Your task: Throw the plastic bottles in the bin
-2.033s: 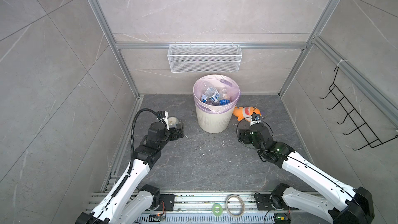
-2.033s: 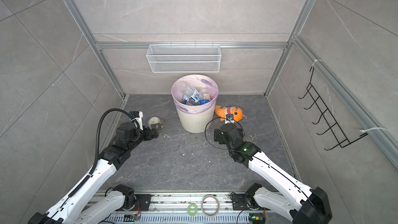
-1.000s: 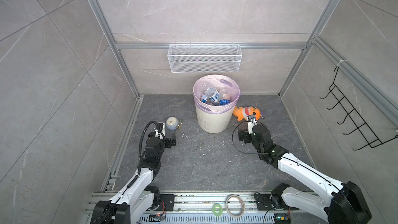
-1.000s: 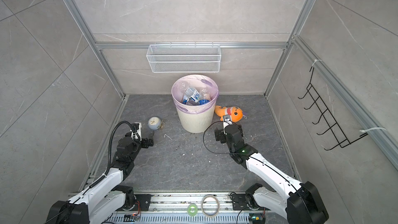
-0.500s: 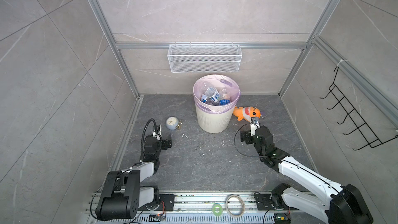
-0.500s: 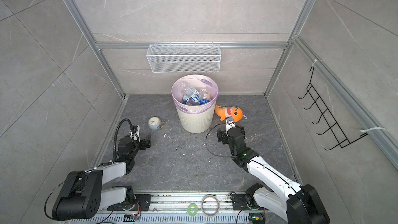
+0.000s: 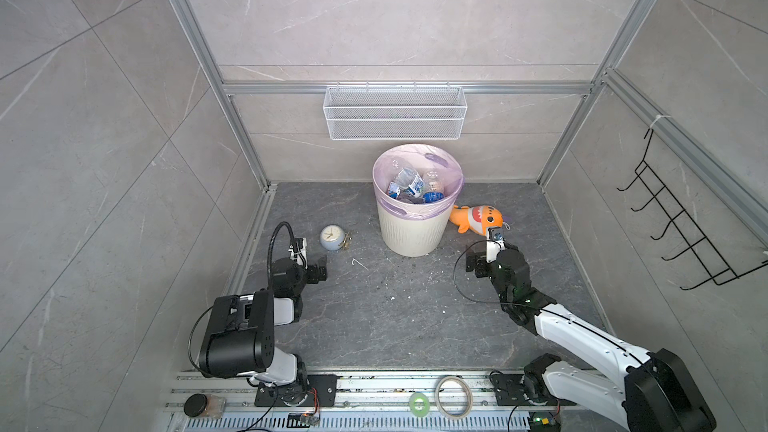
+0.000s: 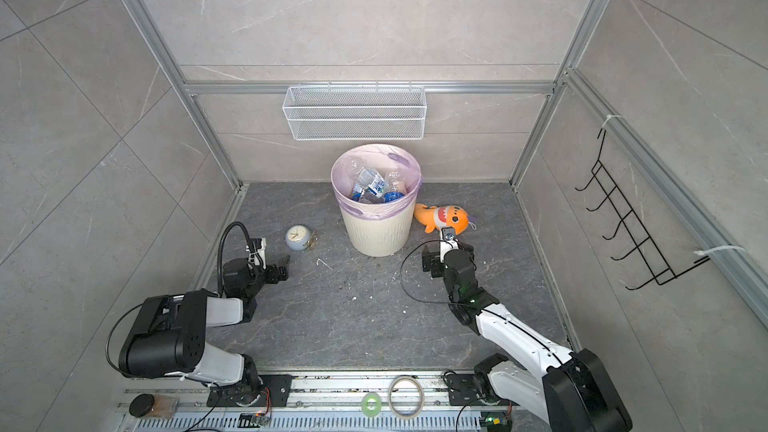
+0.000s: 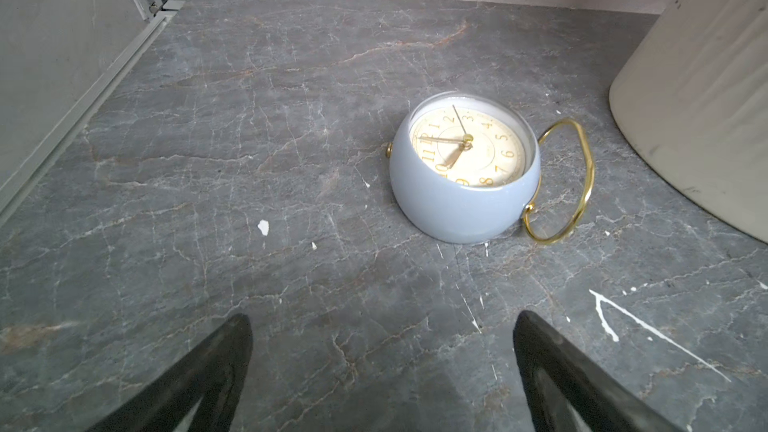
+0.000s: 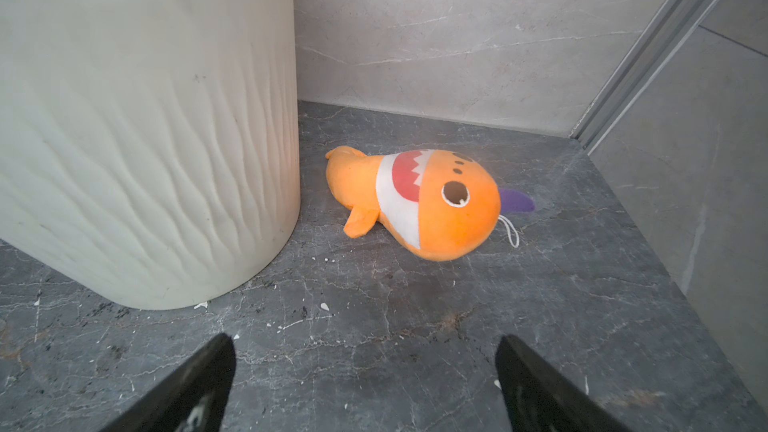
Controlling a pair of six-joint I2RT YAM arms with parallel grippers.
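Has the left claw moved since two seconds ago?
Yes. The left claw has pulled back toward the robot's base, away from the clock it was over before.

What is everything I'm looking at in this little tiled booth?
bin: one, cream with lilac liner, back middle of floor
plastic bottles: several, clear with blue labels, inside the bin
clock: one, pale blue with gold handle, floor left of bin
plush shark: one, orange, floor right of bin
wire basket: one, white, back wall
hook rack: one, black, right wall
tape rolls: two, beige and green, front rail
left gripper: open, empty, facing clock
right gripper: open, empty, facing shark
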